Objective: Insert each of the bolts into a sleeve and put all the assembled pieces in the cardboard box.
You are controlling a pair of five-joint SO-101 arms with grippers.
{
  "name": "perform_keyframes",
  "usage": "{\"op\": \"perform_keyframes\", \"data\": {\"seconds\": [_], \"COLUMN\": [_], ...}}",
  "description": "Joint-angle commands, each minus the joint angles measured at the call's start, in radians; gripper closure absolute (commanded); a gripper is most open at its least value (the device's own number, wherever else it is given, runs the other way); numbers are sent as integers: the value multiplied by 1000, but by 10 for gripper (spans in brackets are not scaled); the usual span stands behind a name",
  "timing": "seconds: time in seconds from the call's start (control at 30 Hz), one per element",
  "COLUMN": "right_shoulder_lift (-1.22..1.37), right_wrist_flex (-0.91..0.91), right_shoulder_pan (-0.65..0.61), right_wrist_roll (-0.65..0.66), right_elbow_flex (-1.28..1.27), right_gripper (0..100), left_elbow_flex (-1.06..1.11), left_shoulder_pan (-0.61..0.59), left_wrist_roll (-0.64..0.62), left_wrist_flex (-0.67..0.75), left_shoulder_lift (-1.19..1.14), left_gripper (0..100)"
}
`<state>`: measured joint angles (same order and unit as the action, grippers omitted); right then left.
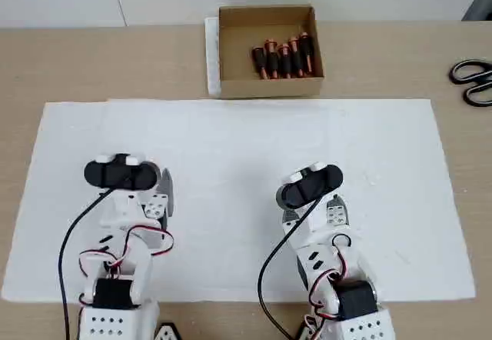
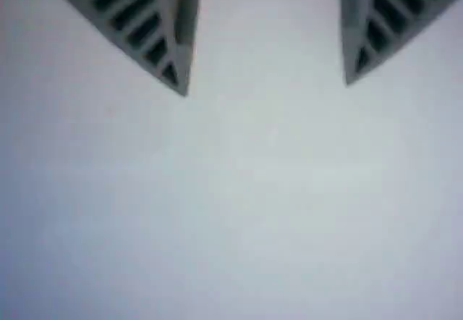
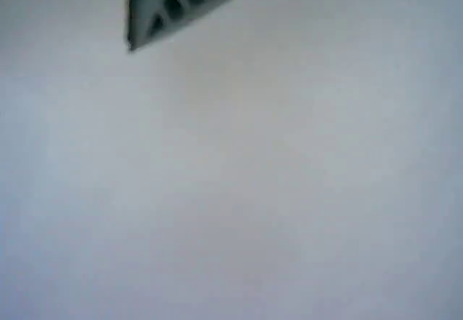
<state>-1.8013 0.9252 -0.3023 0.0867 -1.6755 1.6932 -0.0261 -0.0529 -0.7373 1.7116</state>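
Left gripper (image 2: 265,85): jaws wide apart, nothing between them, hanging low over the near side of the white sheet (image 1: 231,140). Middle, on the table (image 1: 77,63) just past the sheet's far edge: the box (image 1: 265,88). It has what looks like 5 assembled pieces (image 1: 284,59) lying side by side in its right half, each a copper bolt (image 1: 270,47) seated in a black sleeve (image 1: 273,65). Right gripper (image 3: 155,23): I get 1 finger over bare sheet, so I can't tell how far open it is or whether it carries anything. Far right: scissors (image 1: 473,78) on the table, off the sheet. My read is that the insert and drop-off steps look done, since every bolt and sleeve I can see is paired and in the box. So this is likely the end state, with both arms sitting close to their bases. Next move calls for no grasp, just a count check of those 5 against the expected total. If 1 is short, the left gripper is already spread enough to pick.
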Motion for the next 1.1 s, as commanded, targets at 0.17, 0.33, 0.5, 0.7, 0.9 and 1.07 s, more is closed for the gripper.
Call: {"op": "perform_keyframes", "data": {"seconds": [0.17,0.33,0.5,0.7,0.9,1.07], "right_shoulder_lift": [-15,-15,-15,-15,-15,-15], "right_wrist_flex": [5,5,5,5,5,5], "right_shoulder_pan": [-1,-1,-1,-1,-1,-1], "right_wrist_roll": [3,3,3,3,3,3], "right_elbow_flex": [-9,-9,-9,-9,-9,-9], "right_gripper": [734,734,734,734,734,734], "left_elbow_flex": [-18,-18,-18,-18,-18,-18], "left_shoulder_pan": [8,9,9,9,9,9], "left_wrist_roll": [2,2,2,2,2,2], "left_wrist_flex": [-180,-180,-180,-180,-180,-180], "left_shoulder_lift": [107,107,107,107,107,107], "left_gripper": [869,869,869,869,869,869]}}
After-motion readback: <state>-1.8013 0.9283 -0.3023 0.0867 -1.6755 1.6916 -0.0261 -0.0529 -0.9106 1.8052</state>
